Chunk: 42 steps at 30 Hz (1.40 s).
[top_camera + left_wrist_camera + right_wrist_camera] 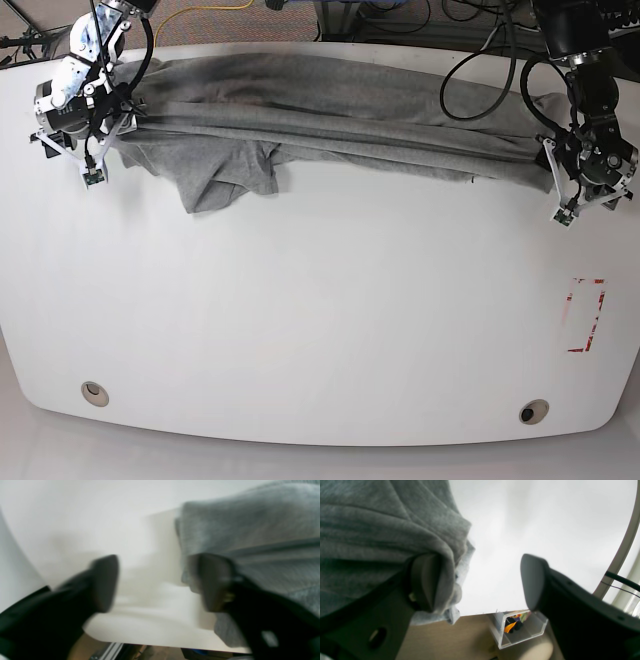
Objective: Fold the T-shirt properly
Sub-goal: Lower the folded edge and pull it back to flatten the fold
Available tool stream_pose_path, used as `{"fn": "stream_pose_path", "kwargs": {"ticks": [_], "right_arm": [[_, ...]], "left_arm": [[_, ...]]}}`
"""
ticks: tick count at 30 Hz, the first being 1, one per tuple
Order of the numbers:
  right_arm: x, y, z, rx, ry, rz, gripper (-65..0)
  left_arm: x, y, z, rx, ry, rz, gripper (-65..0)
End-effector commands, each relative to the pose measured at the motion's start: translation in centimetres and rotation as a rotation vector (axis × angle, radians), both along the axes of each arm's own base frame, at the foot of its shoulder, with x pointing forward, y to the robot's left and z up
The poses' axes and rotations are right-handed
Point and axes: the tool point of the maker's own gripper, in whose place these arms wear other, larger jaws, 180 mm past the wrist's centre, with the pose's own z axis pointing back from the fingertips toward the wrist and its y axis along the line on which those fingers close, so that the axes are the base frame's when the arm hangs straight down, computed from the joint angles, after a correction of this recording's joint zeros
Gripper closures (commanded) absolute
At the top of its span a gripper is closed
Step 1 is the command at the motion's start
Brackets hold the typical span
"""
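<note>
Grey T-shirt [330, 110] lies bunched in a band along the table's [320, 330] far edge; left gripper [155, 582] and right gripper [480, 582] both stand apart, cloth brushing one finger each. Best lift clear, then regrip for folding into the bare near side

- You've got a white table [320, 330] with two round holes [94, 392] near its front edge.
- A red rectangle mark [586, 316] sits on it.
- Below the edge: a clear bin [520, 630], possibly holding toys.
- Yellow cable [205, 8] on the floor.
</note>
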Motion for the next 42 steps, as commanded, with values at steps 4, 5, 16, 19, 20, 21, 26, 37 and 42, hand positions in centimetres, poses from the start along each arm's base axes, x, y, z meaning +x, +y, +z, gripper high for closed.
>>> {"fn": "stream_pose_path", "kwargs": {"ticks": [4, 5, 16, 19, 20, 21, 26, 37, 42], "right_arm": [[2.4, -1.7, 3.4, 0.069, -0.213, -0.108, -43.4], [2.6, -1.9, 3.8, 0.081, -0.24, -0.126, -43.0], [4.8, -1.3, 5.5, 0.195, -0.38, -0.134, -42.2], [4.7, -0.2, 4.8, 0.231, -0.378, -0.137, -42.2], [4.6, -0.1, 4.6, 0.235, -0.374, -0.14, -42.2], [4.5, 0.0, 4.5, 0.235, -0.37, -0.145, -42.2], [2.8, -0.1, 3.3, 0.223, -0.316, -0.159, -42.2], [1.5, 0.0, 2.4, 0.225, -0.281, -0.159, -42.2], [2.7, 0.2, 3.1, 0.235, -0.315, -0.153, -42.0]], "left_arm": [[1.8, 0.4, 5.2, 0.092, -0.107, -0.005, -52.5], [2.1, 0.3, 5.9, 0.097, -0.125, -0.006, -52.5], [4.2, -2.7, 8.4, 0.016, -0.21, -0.007, -52.5], [4.1, -3.6, 7.8, -0.015, -0.207, -0.004, -52.4], [3.9, -3.8, 7.4, -0.023, -0.199, -0.004, -52.4], [3.7, -4.0, 7.1, -0.027, -0.191, -0.005, -52.4], [3.0, -4.8, 6.1, -0.05, -0.168, -0.004, -52.4], [0.5, -6.1, 1.6, -0.126, -0.072, -0.011, -52.4], [-0.3, -6.6, 0.0, -0.162, -0.051, -0.016, -52.2]]}}
